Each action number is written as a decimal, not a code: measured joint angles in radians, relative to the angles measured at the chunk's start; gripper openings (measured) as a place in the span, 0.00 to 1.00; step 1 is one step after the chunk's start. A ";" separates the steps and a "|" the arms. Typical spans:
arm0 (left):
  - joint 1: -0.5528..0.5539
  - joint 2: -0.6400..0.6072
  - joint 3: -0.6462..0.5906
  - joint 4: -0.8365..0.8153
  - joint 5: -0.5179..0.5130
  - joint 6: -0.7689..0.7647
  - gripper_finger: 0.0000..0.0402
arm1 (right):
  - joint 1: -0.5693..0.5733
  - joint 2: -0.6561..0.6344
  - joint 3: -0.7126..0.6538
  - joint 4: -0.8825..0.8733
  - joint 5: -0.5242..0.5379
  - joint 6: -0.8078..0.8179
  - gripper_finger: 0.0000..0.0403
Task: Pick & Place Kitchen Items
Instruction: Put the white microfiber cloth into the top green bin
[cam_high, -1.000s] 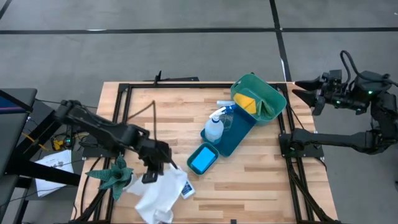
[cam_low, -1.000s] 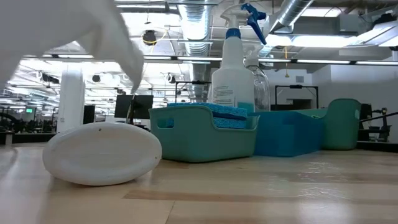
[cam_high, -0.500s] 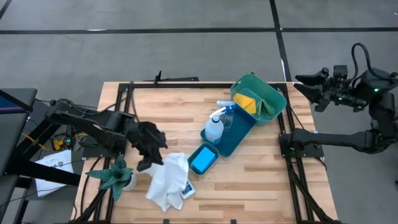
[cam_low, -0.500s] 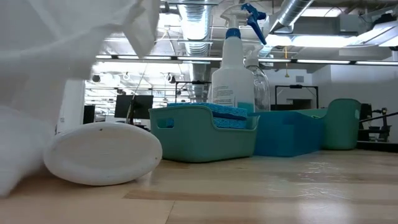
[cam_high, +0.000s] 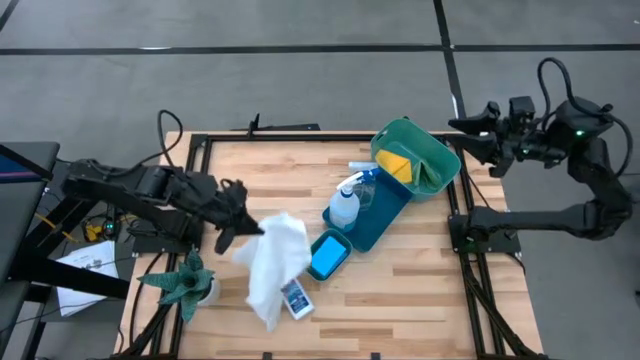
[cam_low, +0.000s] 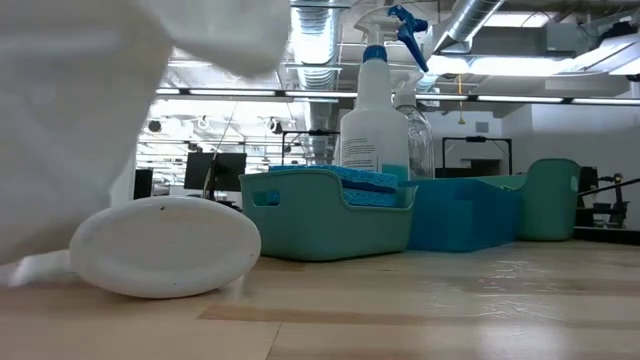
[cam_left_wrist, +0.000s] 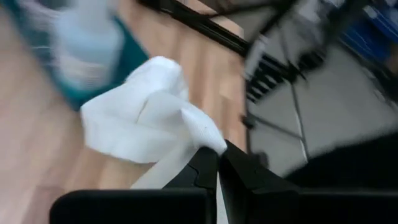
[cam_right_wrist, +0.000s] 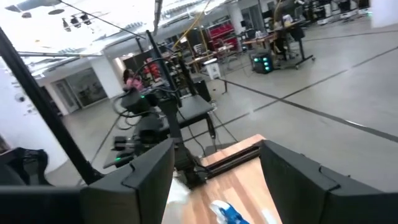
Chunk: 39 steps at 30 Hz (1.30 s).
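High view shows the left pincer (cam_high: 243, 222) at about 9 o'clock on the wooden surface (cam_high: 250, 170), its fingers pinched tight on a corner of the crumpled white cloth (cam_high: 274, 262), which hangs toward 6 o'clock over a small blue-labelled white bottle (cam_high: 296, 298). Just beside it sits a teal tray with a blue rectangular sponge (cam_high: 325, 257); the white spray bottle (cam_high: 344, 205) stands at centre. The right pincer (cam_high: 470, 135) waits off the surface at 2 o'clock, fingers seemingly spread and empty.

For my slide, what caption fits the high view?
Left gripper lifts the white cloth above the table while the right gripper waits aside.
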 joint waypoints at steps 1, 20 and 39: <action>0.004 -0.004 0.000 -0.007 -0.026 -0.020 0.00 | 0.010 0.008 0.000 0.010 0.000 0.000 0.57; 0.002 -0.075 0.001 0.174 -0.658 -0.128 0.00 | 0.316 0.153 0.000 0.226 0.105 -0.001 0.57; -0.005 -0.064 0.001 0.431 -0.965 0.058 0.00 | 0.652 0.411 0.100 0.498 0.536 -0.190 0.57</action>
